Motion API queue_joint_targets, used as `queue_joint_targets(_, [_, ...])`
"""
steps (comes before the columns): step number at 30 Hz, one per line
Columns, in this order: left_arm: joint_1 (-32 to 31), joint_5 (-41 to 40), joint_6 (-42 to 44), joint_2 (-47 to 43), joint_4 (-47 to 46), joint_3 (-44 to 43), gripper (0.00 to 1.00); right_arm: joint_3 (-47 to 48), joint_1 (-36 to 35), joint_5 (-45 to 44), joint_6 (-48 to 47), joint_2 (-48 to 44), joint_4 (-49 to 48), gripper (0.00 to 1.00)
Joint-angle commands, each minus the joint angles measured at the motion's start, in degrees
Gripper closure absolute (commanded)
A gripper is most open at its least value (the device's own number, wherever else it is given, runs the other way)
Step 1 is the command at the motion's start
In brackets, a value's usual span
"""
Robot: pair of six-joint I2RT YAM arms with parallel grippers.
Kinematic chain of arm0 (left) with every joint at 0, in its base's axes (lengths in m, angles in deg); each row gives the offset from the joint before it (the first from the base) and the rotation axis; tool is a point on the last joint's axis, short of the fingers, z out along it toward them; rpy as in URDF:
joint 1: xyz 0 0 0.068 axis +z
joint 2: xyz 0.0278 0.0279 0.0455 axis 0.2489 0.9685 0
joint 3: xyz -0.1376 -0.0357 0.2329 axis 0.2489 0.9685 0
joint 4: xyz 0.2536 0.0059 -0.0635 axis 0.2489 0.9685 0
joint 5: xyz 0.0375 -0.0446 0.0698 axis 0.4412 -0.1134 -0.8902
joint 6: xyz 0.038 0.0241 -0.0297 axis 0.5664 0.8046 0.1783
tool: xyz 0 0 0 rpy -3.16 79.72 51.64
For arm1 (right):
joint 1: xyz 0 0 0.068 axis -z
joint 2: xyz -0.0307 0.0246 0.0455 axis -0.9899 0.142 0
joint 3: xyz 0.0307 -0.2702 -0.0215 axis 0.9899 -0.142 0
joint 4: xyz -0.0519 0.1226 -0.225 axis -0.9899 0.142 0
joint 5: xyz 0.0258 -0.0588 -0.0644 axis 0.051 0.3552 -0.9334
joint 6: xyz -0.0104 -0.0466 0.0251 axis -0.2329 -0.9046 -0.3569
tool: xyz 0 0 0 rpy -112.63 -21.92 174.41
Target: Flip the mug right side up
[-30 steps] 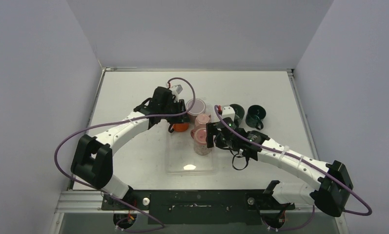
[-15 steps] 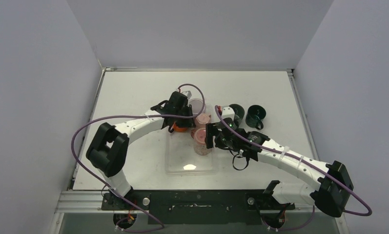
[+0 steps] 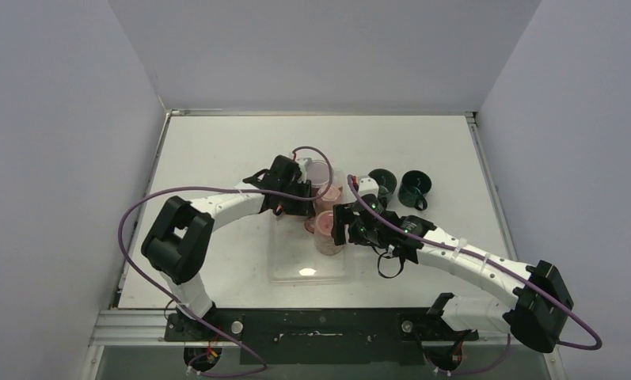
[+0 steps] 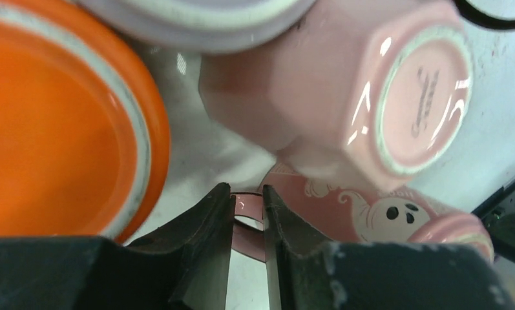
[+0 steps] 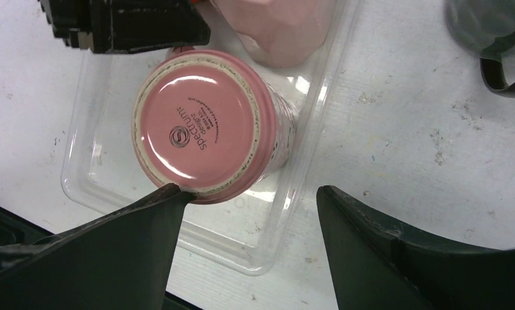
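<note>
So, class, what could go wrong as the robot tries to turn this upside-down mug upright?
1. The left gripper is set to pinch only the thin handle of the pink mug, which may twist or slip.
2. The faceted mug and orange cup sit close beside it; flipping could knock them.

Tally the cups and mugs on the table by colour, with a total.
Pink mugs: 2
Dark mugs: 2
Orange mug: 1
Pale lilac cup: 1
Total: 6
</note>
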Motion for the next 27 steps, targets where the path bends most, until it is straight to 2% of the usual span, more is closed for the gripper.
queue_joint_targets(1, [-0.2,6.0,-0.1,-5.1,-4.9,4.6,0.78,-0.4,0.2,-0.3,0.3,0.1,-2.6,0.25])
queue_joint_targets(6, [-1.6,7.3,-1.3,-8.0,-6.7,8.7,0.77,0.5,0.4,-1.7,0.5,1.6,-1.9,0.25])
queue_joint_targets(14, [-2.0,3.0,-1.6,-17.7,-5.7,15.4,0.72,2.0,0.6,-3.3,0.8,4.2,-0.8,0.26])
queue_joint_targets(19, [-2.0,1.0,-0.9,-24.7,-5.7,19.0,0.61,2.8,0.7,-2.7,0.6,4.2,-1.4,0.26])
queue_joint_targets(22, [-1.9,1.1,2.2,-27.7,-4.7,19.8,0.52,4.4,1.5,-0.8,1.8,2.5,-1.1,0.25])
queue_joint_targets(25, [-2.1,2.3,5.5,-30.3,-3.4,20.1,0.48,5.5,2.5,1.0,2.9,0.3,-1.5,0.24])
queue_joint_targets(27, [-2.5,3.8,8.4,-32.1,-3.8,20.6,0.40,6.2,3.6,1.8,3.2,-0.5,-1.0,0.24])
